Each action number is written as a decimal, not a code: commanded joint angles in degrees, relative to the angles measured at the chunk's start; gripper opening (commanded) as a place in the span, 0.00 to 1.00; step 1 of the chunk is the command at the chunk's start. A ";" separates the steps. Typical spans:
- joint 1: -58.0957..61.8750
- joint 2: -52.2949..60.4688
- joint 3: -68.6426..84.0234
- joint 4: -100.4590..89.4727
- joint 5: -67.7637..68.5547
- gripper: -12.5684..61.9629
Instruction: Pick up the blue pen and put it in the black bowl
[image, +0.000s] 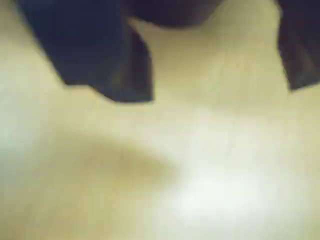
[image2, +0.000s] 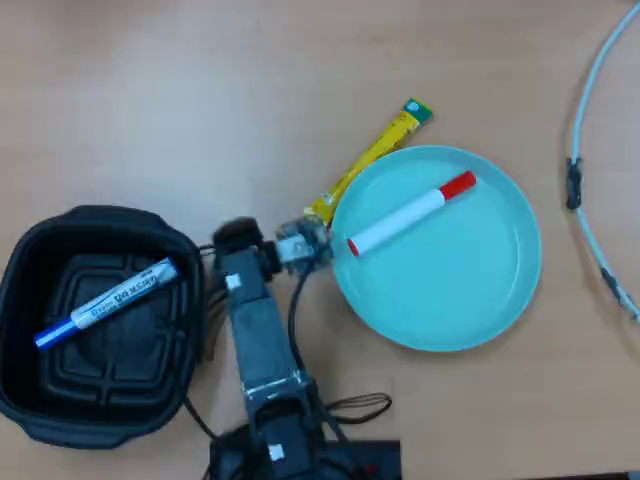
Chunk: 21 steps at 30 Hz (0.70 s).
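Gripper (image: 220, 95) jaws are seen spread apart in the blurred wrist view, one dark tip at upper left and one at the right edge, with only bare table (image: 200, 165) between them; nothing is held. In the overhead view the arm (image2: 262, 340) is seen rising from the bottom centre of the frame, between bowl and plate. The pen (image2: 108, 302) lies diagonally inside the bowl (image2: 25, 300) at lower left, blue cap toward the lower left. Right of centre, a red-capped marker (image2: 410, 215) rests on the teal plate (image2: 480, 300), and a yellow sachet (image2: 375, 155) lies at its upper-left rim, possibly touching. The task appears done; only withdrawal of the arm seems left.
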 joint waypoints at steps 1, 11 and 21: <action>2.72 6.68 2.37 -8.88 -1.14 0.53; 5.10 15.91 27.42 -25.22 4.66 0.53; 5.10 21.18 40.08 -30.59 7.03 0.53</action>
